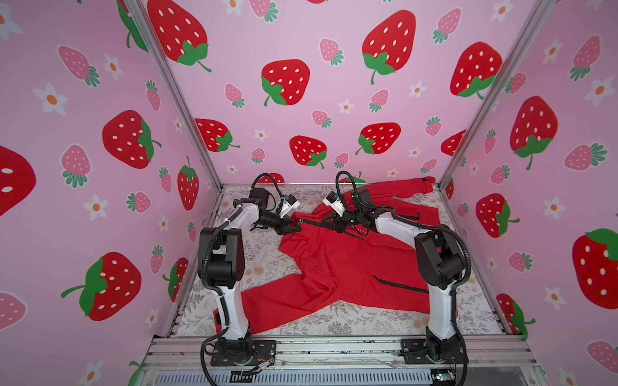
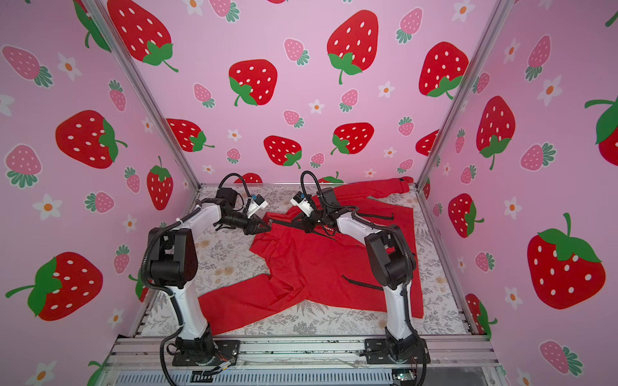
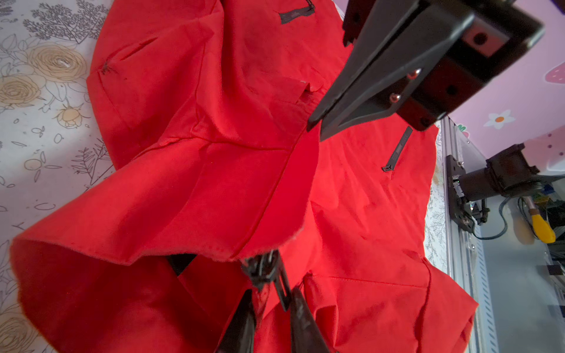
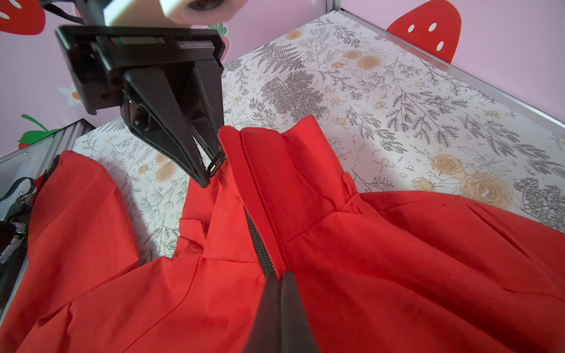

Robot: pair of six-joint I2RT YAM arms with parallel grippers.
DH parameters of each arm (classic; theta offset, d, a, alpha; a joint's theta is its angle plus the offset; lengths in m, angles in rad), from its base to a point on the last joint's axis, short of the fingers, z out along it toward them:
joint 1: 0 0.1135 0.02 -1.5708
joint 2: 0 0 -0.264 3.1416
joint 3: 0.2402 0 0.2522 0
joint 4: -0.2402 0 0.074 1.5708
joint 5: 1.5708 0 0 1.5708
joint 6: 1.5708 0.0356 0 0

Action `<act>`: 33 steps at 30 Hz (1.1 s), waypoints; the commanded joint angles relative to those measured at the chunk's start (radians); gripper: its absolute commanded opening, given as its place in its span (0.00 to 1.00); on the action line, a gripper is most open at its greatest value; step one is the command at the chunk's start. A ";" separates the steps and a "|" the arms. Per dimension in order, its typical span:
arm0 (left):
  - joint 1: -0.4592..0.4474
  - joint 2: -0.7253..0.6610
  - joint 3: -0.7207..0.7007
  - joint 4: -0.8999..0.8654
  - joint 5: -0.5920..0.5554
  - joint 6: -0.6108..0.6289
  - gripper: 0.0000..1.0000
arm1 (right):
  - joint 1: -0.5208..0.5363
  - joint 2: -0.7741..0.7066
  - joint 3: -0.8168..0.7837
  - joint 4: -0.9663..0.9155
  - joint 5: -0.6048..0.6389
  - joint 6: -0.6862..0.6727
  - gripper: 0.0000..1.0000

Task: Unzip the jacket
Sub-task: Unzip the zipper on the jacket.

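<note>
While the jacket lay spread on the flowered table, skewed toward the right arm's side with 1 sleeve trailing near the left arm's base, both arms met at the collar end of its front.

The left gripper was still part open around the small black zipper pull (the tab sat right between its fingertips), the only part that can run the slider. The right gripper was pressed fully together on the red cloth along the zipper line, a little farther down the front. That hold looked meant to anchor the jacket, so the cloth would not simply drag along with the pull.

Between the 2 grippers the front stood tented off the table, and the zipper ran taut with its teeth closed. By that look, little or none of the opening was done.

To open, the pull would probably have to travel along the teeth toward the hem. The right gripper's hold seemed to sit in that path, and the loose flap beside the teeth might catch in the slider.
</note>
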 commanded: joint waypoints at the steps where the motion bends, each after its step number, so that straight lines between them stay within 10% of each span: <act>1: -0.007 0.015 0.026 -0.053 0.048 0.062 0.31 | -0.016 -0.048 -0.015 0.076 -0.078 0.055 0.00; 8: -0.023 0.019 0.029 -0.062 0.060 0.077 0.33 | -0.021 -0.052 -0.021 0.078 -0.090 0.060 0.00; 21: -0.034 -0.005 0.019 -0.009 0.033 0.032 0.00 | -0.035 -0.038 -0.024 0.105 -0.152 0.117 0.00; 33: -0.069 -0.095 -0.038 0.016 -0.197 -0.054 0.00 | -0.085 0.054 0.004 0.313 -0.239 0.459 0.00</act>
